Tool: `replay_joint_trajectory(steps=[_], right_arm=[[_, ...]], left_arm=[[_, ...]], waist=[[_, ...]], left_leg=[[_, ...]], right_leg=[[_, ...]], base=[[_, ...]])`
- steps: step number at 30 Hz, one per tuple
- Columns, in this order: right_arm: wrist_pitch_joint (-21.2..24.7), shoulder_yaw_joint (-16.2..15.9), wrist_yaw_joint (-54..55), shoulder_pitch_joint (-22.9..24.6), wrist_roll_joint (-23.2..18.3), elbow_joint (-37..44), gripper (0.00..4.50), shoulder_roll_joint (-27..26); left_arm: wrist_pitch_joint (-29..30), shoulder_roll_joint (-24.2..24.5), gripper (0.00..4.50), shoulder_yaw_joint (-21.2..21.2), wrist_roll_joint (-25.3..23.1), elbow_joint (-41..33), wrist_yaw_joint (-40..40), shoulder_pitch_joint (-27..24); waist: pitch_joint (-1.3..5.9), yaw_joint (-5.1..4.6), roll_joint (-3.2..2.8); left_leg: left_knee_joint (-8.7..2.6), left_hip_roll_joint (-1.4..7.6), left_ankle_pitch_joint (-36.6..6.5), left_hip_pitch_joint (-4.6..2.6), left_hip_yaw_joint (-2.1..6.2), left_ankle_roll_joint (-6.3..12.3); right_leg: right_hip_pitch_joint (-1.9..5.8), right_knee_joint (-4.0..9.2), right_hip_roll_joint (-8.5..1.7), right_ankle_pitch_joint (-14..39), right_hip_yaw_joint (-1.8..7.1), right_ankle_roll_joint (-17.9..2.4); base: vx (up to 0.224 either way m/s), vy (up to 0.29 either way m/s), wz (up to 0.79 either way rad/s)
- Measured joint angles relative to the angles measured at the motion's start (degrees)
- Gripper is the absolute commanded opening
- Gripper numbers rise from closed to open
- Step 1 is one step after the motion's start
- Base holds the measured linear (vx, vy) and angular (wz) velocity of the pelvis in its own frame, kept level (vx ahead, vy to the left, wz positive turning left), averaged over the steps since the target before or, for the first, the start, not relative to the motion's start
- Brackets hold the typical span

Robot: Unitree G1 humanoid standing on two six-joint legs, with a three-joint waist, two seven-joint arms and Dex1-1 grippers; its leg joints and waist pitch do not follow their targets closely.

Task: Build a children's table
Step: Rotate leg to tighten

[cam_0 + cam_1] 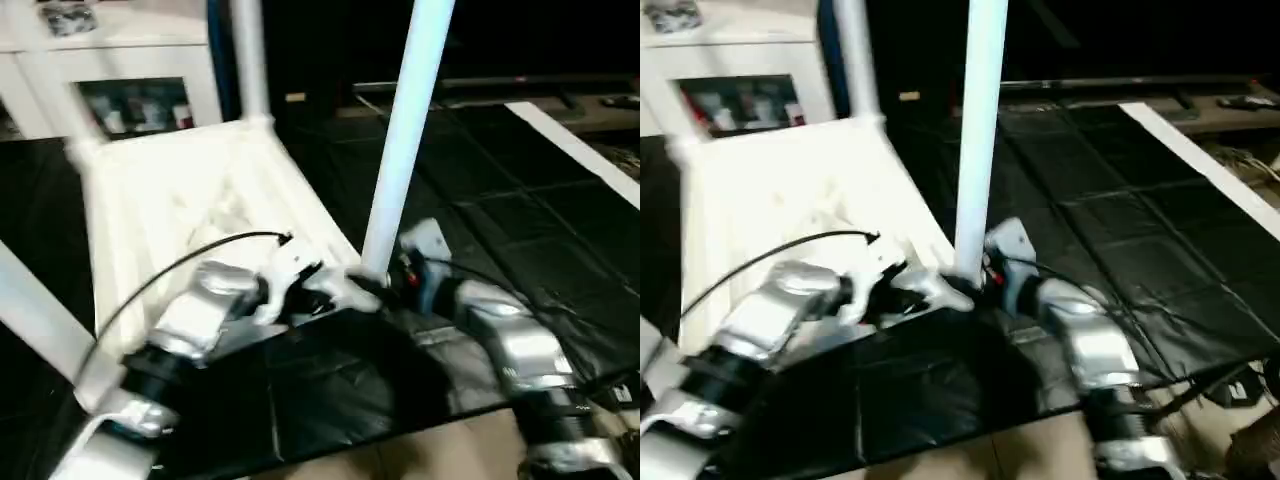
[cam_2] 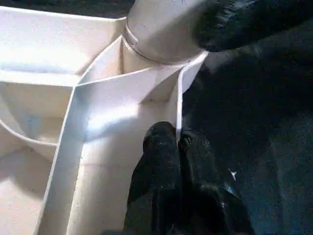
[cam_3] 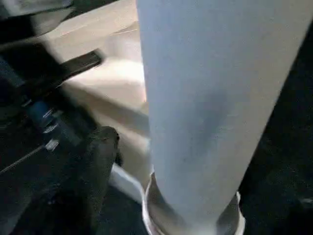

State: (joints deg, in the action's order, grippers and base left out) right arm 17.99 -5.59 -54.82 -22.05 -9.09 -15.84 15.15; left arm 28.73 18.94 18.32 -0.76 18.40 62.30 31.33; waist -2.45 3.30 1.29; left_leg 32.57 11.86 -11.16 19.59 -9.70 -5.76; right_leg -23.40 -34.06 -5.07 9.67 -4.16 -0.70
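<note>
Left gripper (image 2: 177, 142) in left wrist view: fingers pinched shut on tabletop (image 2: 58, 73) rim, lower centre of frame; leg (image 2: 161, 29) seated in corner socket at top. Right wrist view: leg fills centre-right, base at bottom edge; right gripper (image 3: 98, 166) finger dark at lower left, beside leg — clamped or not, can't tell. Left eye view: tabletop upside down, centre-left; leg rises from mid-frame to top. Judgement: hold rim steady w/ left, keep leg plumb, press straight down, no rocking.

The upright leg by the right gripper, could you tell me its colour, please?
White; the leg shows best in the left eye view.
</note>
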Motion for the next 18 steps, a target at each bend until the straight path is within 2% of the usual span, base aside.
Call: replay_joint_trajectory(steps=[4,9,12,14,18], right_arm=[[-0.76,-2.13,-7.25,-0.02,-0.55,-0.06,4.03,3.28],[-1.04,-3.89,-15.69,-0.52,-1.97,-0.44,4.03,6.66],[-1.16,-6.11,-21.97,-1.69,-2.84,-1.1,4.03,8.51],[-1.12,-6.71,-24.15,-2.02,-3.17,-1.42,3.75,8.64],[-0.8,-7.8,-26.6,-3.21,-3.75,-3.54,3.49,8.87]], left_arm=[[-3.8,3.16,0.0,1.89,-0.11,0.21,5.17,0.18],[-9.03,6.1,0.0,3.94,-0.18,1.59,10.95,0.85],[-12.51,7.96,0.0,4.76,0.09,2.66,15.8,1.05],[-13.27,8.56,0.0,5.23,0.19,2.7,17.39,1.16],[-14.6,8.69,0.0,6.53,0.36,3.4,19.1,2.22]], waist=[[-0.01,0.44,-0.01],[0.0,1.52,0.0],[0.0,2.05,0.0],[0.0,2.24,0.0],[0.0,2.67,0.01]], left_leg=[[0.02,-0.01,0.0,0.01,-0.01,0.0],[0.05,-0.01,0.0,0.03,-0.06,0.01],[0.05,0.01,0.0,0.03,-0.07,0.0],[0.1,0.01,0.0,0.04,-0.09,0.01],[0.23,0.02,0.01,0.12,-0.13,0.02]], right_leg=[[0.02,0.0,-0.04,0.0,0.0,0.0],[0.01,-0.02,-0.06,0.0,0.0,0.0],[0.02,-0.06,-0.06,0.0,-0.02,0.0],[0.02,-0.08,-0.09,0.0,-0.01,-0.01],[0.02,-0.13,-0.13,-0.01,-0.01,-0.02]], base=[[0.0,0.0,0.0],[0.0,0.0,0.0],[0.0,0.0,0.0],[0.0,0.0,0.0],[0.0,0.0,0.0]])
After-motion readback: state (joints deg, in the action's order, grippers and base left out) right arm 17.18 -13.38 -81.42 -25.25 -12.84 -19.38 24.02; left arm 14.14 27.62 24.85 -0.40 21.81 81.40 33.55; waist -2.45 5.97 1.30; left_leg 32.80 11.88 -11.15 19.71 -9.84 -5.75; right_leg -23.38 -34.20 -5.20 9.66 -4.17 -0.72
